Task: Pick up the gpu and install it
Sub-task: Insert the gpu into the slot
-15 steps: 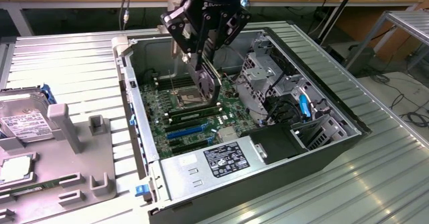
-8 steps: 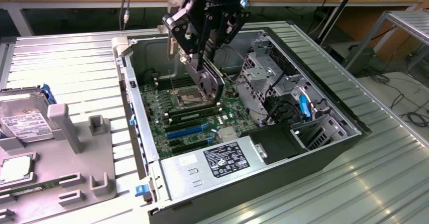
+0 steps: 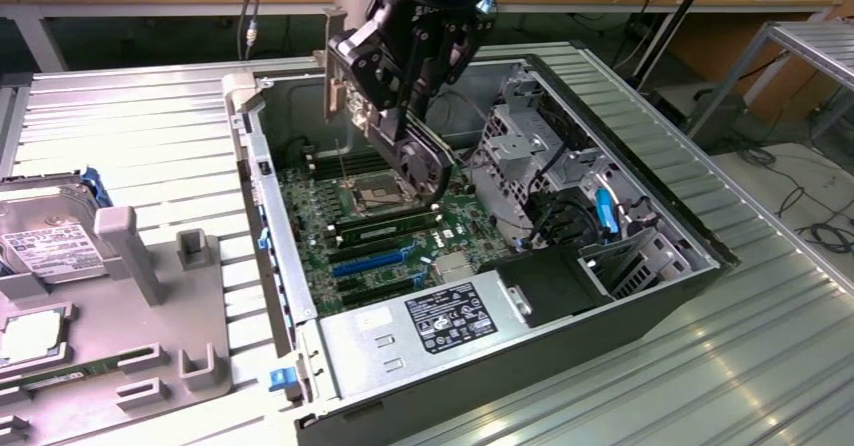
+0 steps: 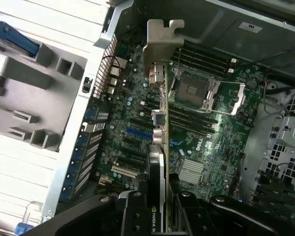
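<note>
wrist view: my gripper (image 4: pixel 160 199), fingers (image 4: pixel 135 211) tight on thin green-black silver-bracketed gpu (image 4: pixel 159 118), above green motherboard (image 4: pixel 132 147) inside open dark metal case (image 4: pixel 221 22)

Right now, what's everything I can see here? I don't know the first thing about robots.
table: one, silver ribbed metal, under everything
computer case: one, black and grey, open, middle of table
circuit board: one, green, on the case floor
power box: one, silver with black label, inside the case
holder: one, grey, exterior view's left
hard drive: one, silver with white label, in the holder
graphics card: one, green and black with silver bracket, held over the circuit board
gripper: one, black, shut on the graphics card
</note>
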`<state>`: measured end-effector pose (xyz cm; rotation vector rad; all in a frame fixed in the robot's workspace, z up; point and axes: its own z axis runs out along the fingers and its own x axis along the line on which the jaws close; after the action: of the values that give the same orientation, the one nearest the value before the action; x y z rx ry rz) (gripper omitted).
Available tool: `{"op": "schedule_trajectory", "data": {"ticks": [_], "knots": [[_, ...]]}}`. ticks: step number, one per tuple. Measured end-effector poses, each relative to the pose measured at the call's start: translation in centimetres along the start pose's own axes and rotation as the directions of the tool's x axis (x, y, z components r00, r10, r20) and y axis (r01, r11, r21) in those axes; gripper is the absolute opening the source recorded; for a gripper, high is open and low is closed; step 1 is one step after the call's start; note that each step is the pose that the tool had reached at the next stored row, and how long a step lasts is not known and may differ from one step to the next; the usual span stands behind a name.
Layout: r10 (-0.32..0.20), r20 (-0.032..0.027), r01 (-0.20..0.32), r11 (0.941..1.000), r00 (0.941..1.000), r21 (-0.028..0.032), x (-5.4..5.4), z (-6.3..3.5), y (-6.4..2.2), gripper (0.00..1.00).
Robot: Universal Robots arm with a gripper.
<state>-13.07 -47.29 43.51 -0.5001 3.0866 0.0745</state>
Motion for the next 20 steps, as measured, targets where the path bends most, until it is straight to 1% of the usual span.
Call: {"op": "schedule_trajectory", "data": {"ticks": [3, 6, 9, 13, 18, 20], "knots": [[-0.031, -0.0013, 0.031, 0.9995, 0.9995, -0.0007, -0.02, 0.0, -0.01, 0.27], [-0.069, -0.003, 0.069, 0.9976, 0.9976, -0.0016, -0.05, 0.0, -0.02, 0.27], [-0.106, -0.0045, 0.106, 0.9944, 0.9944, -0.0026, -0.09, 0.01, -0.03, 0.27], [-0.141, -0.006, 0.141, 0.9901, 0.9901, -0.0035, -0.12, 0.01, -0.04, 0.27], [-0.192, -0.0082, 0.192, 0.9813, 0.9813, -0.005, -0.18, 0.01, -0.06, 0.27], [-0.231, -0.0097, 0.231, 0.9729, 0.9729, -0.0062, -0.22, 0.01, -0.08, 0.27]]}}
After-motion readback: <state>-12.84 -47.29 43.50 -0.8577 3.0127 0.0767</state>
